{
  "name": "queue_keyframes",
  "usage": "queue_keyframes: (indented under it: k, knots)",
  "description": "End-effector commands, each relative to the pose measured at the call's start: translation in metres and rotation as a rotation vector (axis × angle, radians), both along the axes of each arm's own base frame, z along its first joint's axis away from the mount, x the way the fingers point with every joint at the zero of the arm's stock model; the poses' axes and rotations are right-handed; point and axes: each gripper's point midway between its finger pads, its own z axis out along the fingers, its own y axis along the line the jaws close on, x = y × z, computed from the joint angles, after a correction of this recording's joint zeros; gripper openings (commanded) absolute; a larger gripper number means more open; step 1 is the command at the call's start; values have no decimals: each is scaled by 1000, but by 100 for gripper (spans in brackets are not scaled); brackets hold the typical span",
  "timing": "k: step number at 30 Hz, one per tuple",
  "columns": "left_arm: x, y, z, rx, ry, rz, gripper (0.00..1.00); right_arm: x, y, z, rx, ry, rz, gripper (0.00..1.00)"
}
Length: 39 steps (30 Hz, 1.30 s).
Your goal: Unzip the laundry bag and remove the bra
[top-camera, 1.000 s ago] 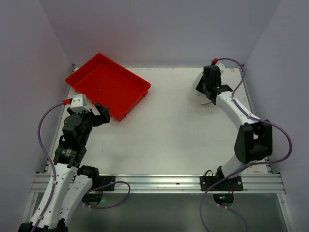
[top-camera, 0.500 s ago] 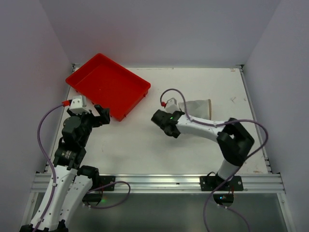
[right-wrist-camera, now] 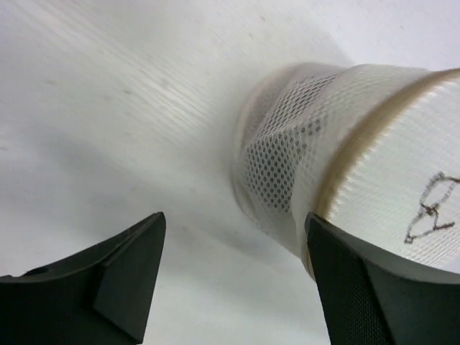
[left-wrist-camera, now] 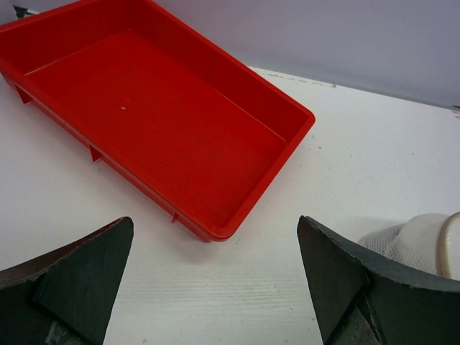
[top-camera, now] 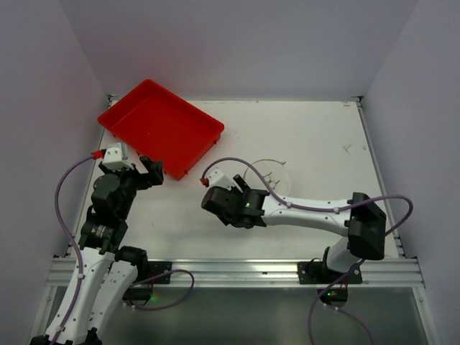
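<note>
The white round mesh laundry bag [top-camera: 267,176] lies near the table's middle, its circular face with a small dark bra drawing [right-wrist-camera: 431,208] turned up. In the right wrist view the laundry bag [right-wrist-camera: 345,144] fills the upper right, just ahead of the right finger. My right gripper [top-camera: 249,201] [right-wrist-camera: 234,241] is open beside it, with only table between its fingers. My left gripper [top-camera: 138,172] [left-wrist-camera: 215,287] is open wide at the left, holding nothing. The laundry bag [left-wrist-camera: 417,241] peeks past its right finger. The bra itself is hidden.
A red rectangular tray [top-camera: 162,126] [left-wrist-camera: 165,122] sits tilted at the back left, just beyond my left gripper. Grey walls close in the table on three sides. My right forearm [top-camera: 309,210] stretches low across the table's front right.
My right arm swung from the far right corner to the middle, bringing the laundry bag along. Its jaws, shut before, now stand open, and the bag lies face up. The left arm is unchanged.
</note>
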Motion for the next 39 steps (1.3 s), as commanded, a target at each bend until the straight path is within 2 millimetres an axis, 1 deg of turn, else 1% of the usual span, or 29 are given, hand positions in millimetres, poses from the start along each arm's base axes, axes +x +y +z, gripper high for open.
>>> queue_keyframes:
  k: [1,3,4,6,7,8,9,11,12,13,15,17,18,19,20,21,22,23,24,26,27,28,29,30,32,34,37,38,39]
  knots:
    - [2,4,7,9,-33,18,100,-12,48,39,291,61,154,82]
    - [2,4,7,7,-33,17,100,-19,51,46,356,88,155,82]
    - [2,4,6,7,-30,16,100,-18,48,46,373,84,140,82]
    - [3,1,4,6,-23,1,100,-14,37,60,448,66,81,84]
    - [4,-1,3,3,-22,-8,100,-10,26,58,455,66,44,84]
    - [5,-6,1,1,-15,-32,100,-7,16,71,506,47,19,86]
    - [7,-8,-2,-1,-2,-44,100,-5,8,77,553,40,-29,86]
    - [9,-13,-7,-40,37,-48,100,10,-22,76,606,42,-132,87]
    - [11,-15,-14,-62,78,-47,100,6,-28,89,703,82,-141,87]
    - [11,-20,-20,-105,120,-49,100,20,-52,83,723,81,-221,87]
    - [9,-46,-28,-199,196,-150,100,30,-80,95,795,50,-282,86]
    - [5,-74,-36,-276,265,-260,98,33,-98,90,800,42,-317,87]
    - [-1,-94,-39,-297,290,-321,97,36,-107,89,808,39,-331,87]
    - [-2,-109,-36,-340,296,-340,96,41,-120,80,816,57,-377,87]
    - [1,-117,-42,-339,312,-326,96,44,-127,77,821,66,-395,87]
    - [-12,-146,-41,-358,330,-395,96,51,-142,74,838,62,-444,87]
    - [-8,-156,-37,-365,303,-381,96,49,-142,68,852,95,-442,87]
    - [-6,-171,-46,-357,338,-385,96,51,-145,65,858,102,-448,87]
    - [-19,-195,-48,-368,366,-432,96,56,-152,63,867,95,-468,86]
    - [-15,-221,-57,-347,398,-432,95,59,-148,56,892,133,-453,84]
    - [-25,-240,-59,-345,417,-468,95,62,-150,52,892,139,-466,84]
    - [-21,-252,-51,-352,398,-470,94,65,-150,46,886,149,-476,82]
    - [-20,-264,-67,-326,435,-470,93,66,-151,42,885,155,-483,82]
    - [-25,-275,-71,-326,452,-484,92,68,-152,39,887,158,-488,81]
    - [-22,-291,-84,-321,486,-490,89,71,-148,30,897,172,-474,78]
    - [-20,-297,-96,-315,514,-479,85,71,-142,25,914,193,-445,76]
    - [-9,-306,-106,-321,505,-456,74,68,-136,14,925,230,-424,68]
    - [-7,-308,-113,-314,516,-447,67,67,-135,10,926,240,-422,66]
    - [-6,-309,-117,-309,518,-445,64,67,-134,7,929,242,-418,61]
